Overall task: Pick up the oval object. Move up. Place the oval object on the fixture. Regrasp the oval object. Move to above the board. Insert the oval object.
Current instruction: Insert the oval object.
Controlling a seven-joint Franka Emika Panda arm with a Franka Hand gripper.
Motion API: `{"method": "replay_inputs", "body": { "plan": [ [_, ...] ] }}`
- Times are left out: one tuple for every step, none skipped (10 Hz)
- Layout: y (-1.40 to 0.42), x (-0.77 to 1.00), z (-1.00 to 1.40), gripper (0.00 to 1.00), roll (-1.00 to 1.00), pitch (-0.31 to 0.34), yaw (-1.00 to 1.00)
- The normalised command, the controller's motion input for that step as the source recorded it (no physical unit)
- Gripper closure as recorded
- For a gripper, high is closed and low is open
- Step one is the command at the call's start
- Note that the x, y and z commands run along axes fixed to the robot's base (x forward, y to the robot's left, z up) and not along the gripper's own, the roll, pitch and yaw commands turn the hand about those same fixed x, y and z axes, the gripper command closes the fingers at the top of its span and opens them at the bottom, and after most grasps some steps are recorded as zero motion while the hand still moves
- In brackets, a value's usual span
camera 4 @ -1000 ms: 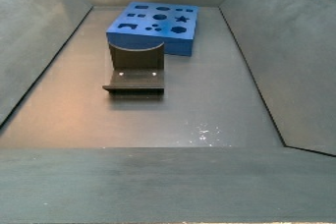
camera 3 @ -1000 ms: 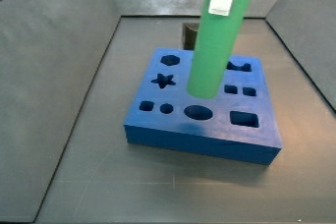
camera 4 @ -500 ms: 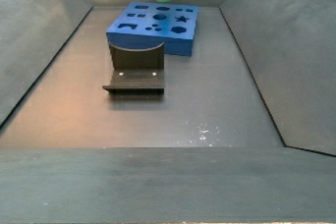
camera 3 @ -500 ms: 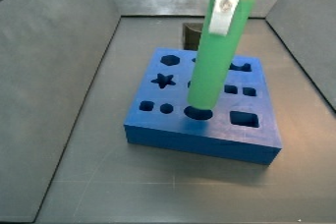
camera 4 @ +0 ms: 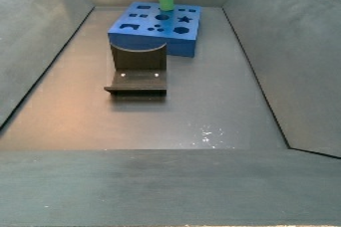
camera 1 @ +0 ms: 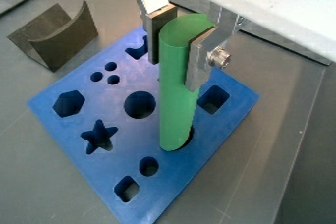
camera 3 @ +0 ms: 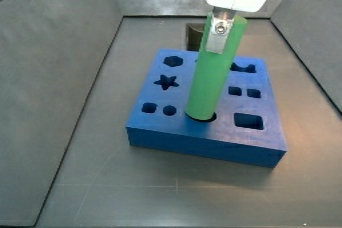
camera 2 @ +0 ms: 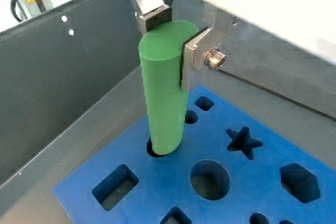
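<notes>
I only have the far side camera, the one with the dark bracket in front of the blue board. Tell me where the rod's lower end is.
Observer: The green rod has its lower end just above a hole in the blue board, seen in both wrist views.
Operator: Confirm the grip.
Observer: The gripper sits at the rod's top, its fingers pressed to the rod's sides.
Operator: Name the neighbouring holes.
Observer: In a wrist view, a round hole and a star hole lie beside the rod.
Operator: Check the bracket.
Observer: The fixture stands apart from the board, with nothing on it.
</notes>
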Motion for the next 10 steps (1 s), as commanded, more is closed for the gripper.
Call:
{"method": "replay_inputs", "body": {
  "plan": [
    [-0.01,0.28,-0.24,1.0,-0.05,-0.031,-0.04],
    [-0.01,0.26,-0.26,1.0,-0.05,-0.05,-0.04],
    [0.0,0.22,-0.3,1.0,-0.05,-0.066,-0.06],
    [0.0,0.0,-0.53,1.0,-0.01,-0.099,-0.12],
    [0.0,0.0,-0.69,1.0,0.0,-0.139,-0.11],
    [0.0,0.0,-0.76,1.0,0.0,-0.123,-0.07],
    [0.0,0.0,-0.35,1.0,-0.01,-0.074,0.0],
    [0.0,0.0,0.0,1.0,0.01,0.0,0.0],
    [0.0,0.0,0.0,1.0,0.01,0.0,0.0],
    [0.0,0.0,0.0,1.0,0.0,0.0,0.0]
  ]
}}
